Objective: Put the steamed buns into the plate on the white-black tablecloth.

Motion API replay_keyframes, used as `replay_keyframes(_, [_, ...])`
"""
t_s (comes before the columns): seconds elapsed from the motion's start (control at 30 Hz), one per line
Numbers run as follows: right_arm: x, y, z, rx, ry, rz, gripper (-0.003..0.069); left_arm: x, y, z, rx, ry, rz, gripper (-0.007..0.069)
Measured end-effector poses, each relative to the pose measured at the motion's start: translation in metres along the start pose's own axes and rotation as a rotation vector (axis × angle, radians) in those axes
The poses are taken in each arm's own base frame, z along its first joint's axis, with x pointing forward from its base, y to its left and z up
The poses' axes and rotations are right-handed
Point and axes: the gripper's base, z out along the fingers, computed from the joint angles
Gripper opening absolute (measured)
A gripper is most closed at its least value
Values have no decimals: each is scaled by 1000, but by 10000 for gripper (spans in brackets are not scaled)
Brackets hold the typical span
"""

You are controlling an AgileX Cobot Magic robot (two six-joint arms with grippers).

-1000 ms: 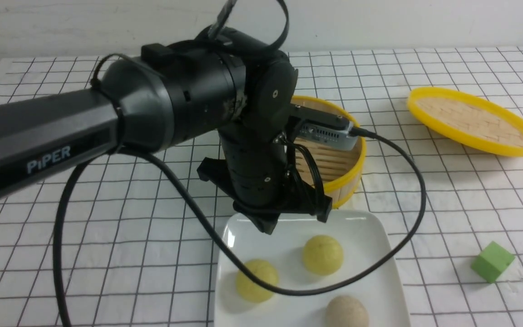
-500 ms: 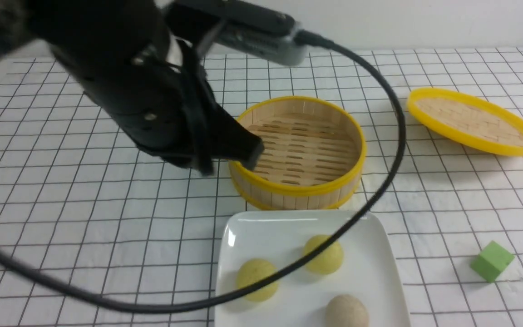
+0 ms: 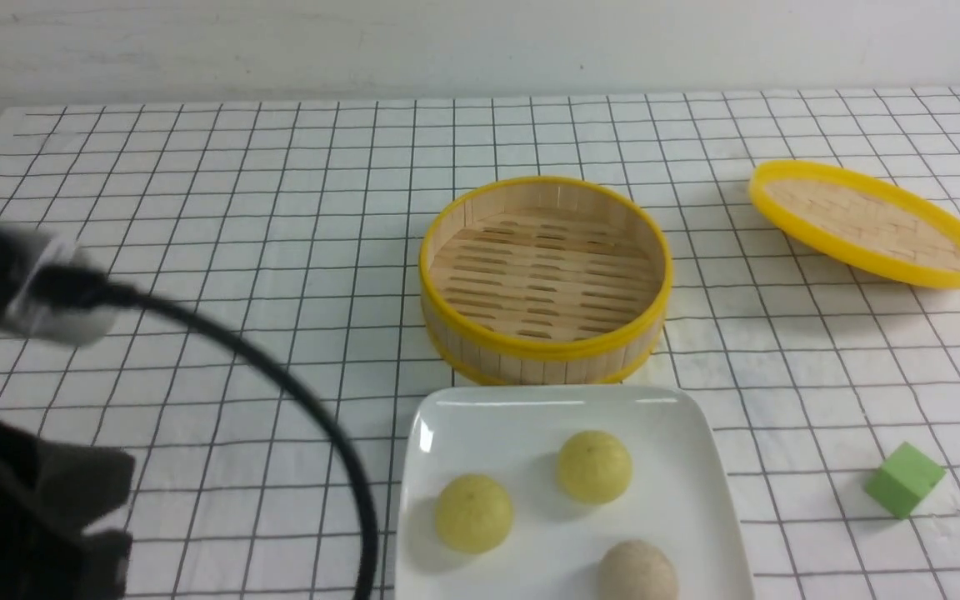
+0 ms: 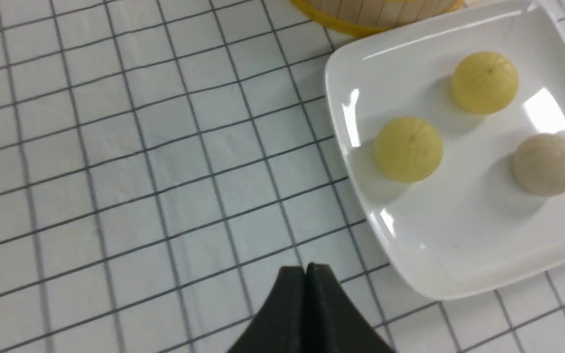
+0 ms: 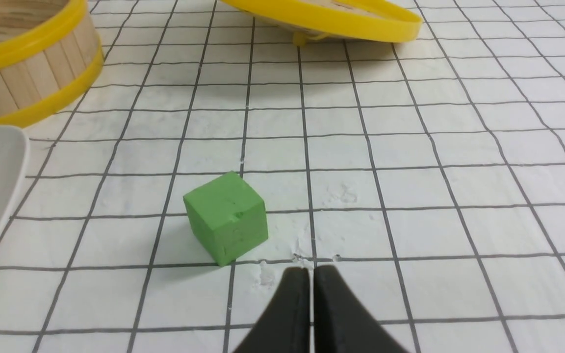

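Observation:
Three steamed buns lie apart in the plate (image 3: 680, 433) on the white-black tablecloth (image 3: 238, 208): two pale yellow-green ones (image 3: 473, 512) (image 3: 594, 467) and a beige one (image 3: 637, 573). In the left wrist view the plate (image 4: 459, 274) holds the same buns (image 4: 408, 149) (image 4: 484, 82) (image 4: 546, 164). My left gripper (image 4: 306, 268) is shut and empty, over bare cloth beside the plate's corner. My right gripper (image 5: 311, 269) hangs shut and empty over the cloth, close to a green cube (image 5: 226, 215).
An empty bamboo steamer basket (image 3: 542, 279) stands just behind the plate. Its yellow-rimmed lid (image 3: 867, 221) lies tilted at the back right. The green cube (image 3: 903, 479) sits right of the plate. My left arm (image 3: 30, 508) and its cable (image 3: 313, 417) fill the lower left corner.
My left arm has swung from above the plate and basket to the lower left corner, uncovering both. The three buns have stayed in place.

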Motion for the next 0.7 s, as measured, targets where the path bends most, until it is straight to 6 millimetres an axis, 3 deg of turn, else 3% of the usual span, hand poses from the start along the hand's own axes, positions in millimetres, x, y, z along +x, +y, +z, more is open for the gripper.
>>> replay_keyframes(0.2, [0, 0, 0, 0, 1, 0, 39, 31, -4, 27, 221, -278, -122, 8])
replay_keyframes(0.43, [0, 0, 0, 0, 1, 0, 46, 61, -1, 52, 252, -286, -81, 18])
replay_keyframes(0.7, [0, 0, 0, 0, 1, 0, 56, 71, 3, 57, 226, -304, 35, 27])
